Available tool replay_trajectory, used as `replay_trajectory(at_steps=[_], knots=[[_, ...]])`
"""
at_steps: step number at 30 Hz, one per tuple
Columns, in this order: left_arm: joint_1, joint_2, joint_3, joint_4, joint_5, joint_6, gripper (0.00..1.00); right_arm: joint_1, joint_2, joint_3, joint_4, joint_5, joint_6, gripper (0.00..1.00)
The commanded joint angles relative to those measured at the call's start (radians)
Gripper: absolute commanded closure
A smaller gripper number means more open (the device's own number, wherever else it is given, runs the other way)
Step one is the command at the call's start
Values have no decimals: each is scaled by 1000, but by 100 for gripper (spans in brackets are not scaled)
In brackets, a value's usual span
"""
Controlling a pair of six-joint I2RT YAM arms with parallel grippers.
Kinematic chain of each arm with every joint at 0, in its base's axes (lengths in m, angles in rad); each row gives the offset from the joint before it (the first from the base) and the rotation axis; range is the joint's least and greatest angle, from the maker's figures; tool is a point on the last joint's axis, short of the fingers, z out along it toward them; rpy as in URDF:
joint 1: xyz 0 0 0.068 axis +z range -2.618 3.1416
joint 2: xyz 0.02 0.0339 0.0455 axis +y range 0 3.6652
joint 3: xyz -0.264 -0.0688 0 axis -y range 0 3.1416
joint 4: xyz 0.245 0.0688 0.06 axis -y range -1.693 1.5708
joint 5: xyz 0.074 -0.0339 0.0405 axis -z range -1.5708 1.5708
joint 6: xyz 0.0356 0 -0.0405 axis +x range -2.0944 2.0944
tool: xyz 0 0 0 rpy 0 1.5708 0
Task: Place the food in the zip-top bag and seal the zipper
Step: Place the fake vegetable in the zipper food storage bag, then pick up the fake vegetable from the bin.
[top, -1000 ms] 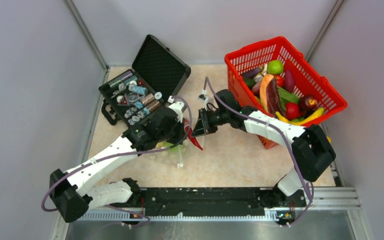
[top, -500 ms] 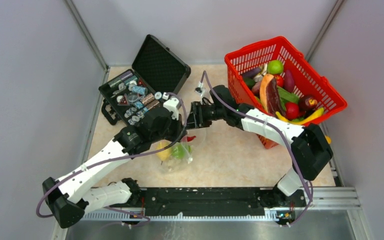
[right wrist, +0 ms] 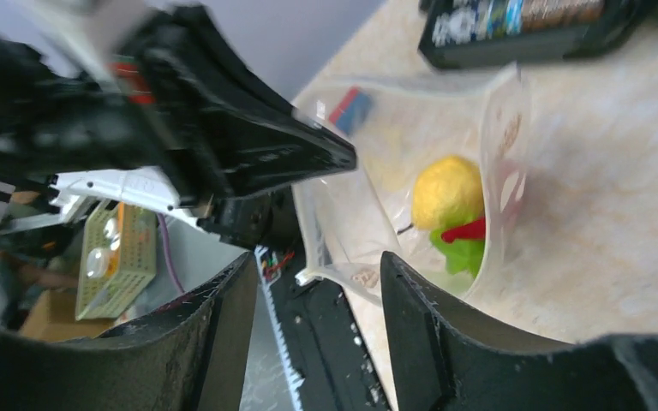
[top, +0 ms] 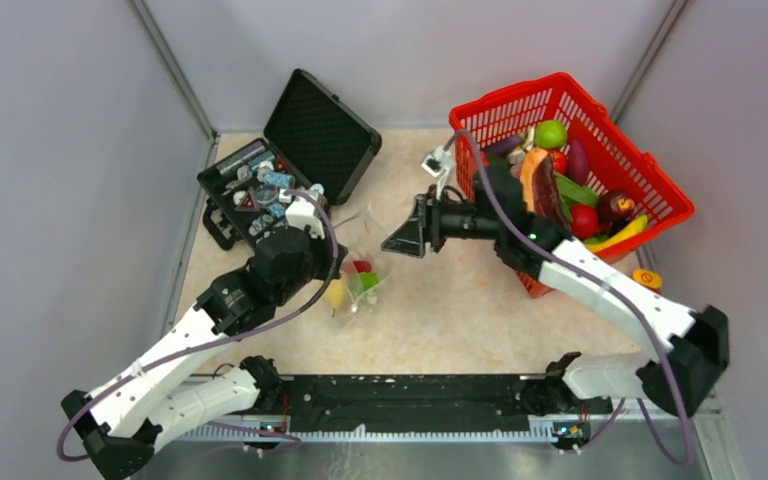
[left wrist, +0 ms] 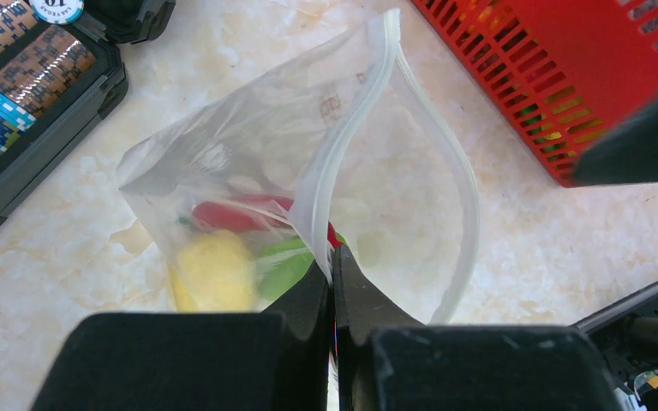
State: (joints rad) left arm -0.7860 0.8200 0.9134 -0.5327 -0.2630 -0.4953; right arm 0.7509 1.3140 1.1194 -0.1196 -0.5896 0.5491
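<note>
The zip-top bag (top: 358, 282) is lying on the tabletop (top: 460, 320) left of centre, just in front of our left wrist, and its mouth is gaping wide. Through the clear plastic we are seeing three pieces of food: a red pepper (left wrist: 231, 214), a yellow fruit (left wrist: 210, 270) just beside it, and a green piece (left wrist: 284, 267) tucked against both. The zipper (left wrist: 355, 128) is standing unsealed, its two whitish strips bowing apart into a loop.

We are pinching one of those strips with our left tool (left wrist: 332, 267). Its fingers are pressing together with the strip running up from between them, and that side of the mouth is standing up off the tabletop. Our right tool (right wrist: 319, 261) is hovering to the right of the bag, apart from it, with its tips pointing toward the open mouth. Its fingers are standing apart with nothing between them, and through that gap the wrist view is looking into the bag.

Behind our right arm, the red mesh basket (top: 660, 195) is sitting at the far right of the tabletop. It is carrying more food, among it a green lime (top: 551, 133) and a long yellow piece (top: 620, 235). The black case (top: 322, 128) is lying open at the far left, its tray packed with poker chips. It is sitting near the bag and well apart from the basket.
</note>
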Motion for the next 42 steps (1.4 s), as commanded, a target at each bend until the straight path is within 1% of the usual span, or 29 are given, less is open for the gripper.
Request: replay_trajectory(at_steps=[1,3,5,8,9,12,16,18,21,22,24,28,31,37,40,42], knots=[[-1,12,-19,56,-22,-3,100,-22,-184,13,-53,169,-146,43],[-1,29,-19,63,-4,-2,100,-38,-245,23,-109,321,-186,39],[-2,45,-18,72,12,-2,100,-74,-293,46,-184,511,-203,33],[-1,61,-17,80,27,5,100,-178,-311,93,-297,792,-211,31],[-1,67,-16,79,31,7,100,-227,-306,108,-328,827,-219,32],[-1,74,-16,78,36,11,100,-406,-278,129,-367,833,-256,41],[0,72,-19,76,32,13,100,-625,-201,151,-386,767,-268,42],[-1,71,-19,71,28,12,100,-687,-167,157,-391,736,-265,42],[0,64,-22,67,19,13,100,-744,-124,152,-376,733,-268,42],[-1,64,-23,66,17,15,100,-786,-106,148,-369,724,-267,42],[0,64,-23,66,17,21,100,-843,-56,154,-362,656,-265,42],[0,67,-21,61,10,28,100,-899,19,186,-365,562,-278,42],[0,67,-24,61,4,24,100,-919,67,190,-313,585,-252,42],[1,69,-22,60,-3,30,100,-920,153,190,-137,654,-299,41],[0,70,-21,59,-10,35,100,-920,233,236,-130,698,-302,36],[1,72,-20,59,-12,37,100,-918,289,277,-145,697,-309,33]])
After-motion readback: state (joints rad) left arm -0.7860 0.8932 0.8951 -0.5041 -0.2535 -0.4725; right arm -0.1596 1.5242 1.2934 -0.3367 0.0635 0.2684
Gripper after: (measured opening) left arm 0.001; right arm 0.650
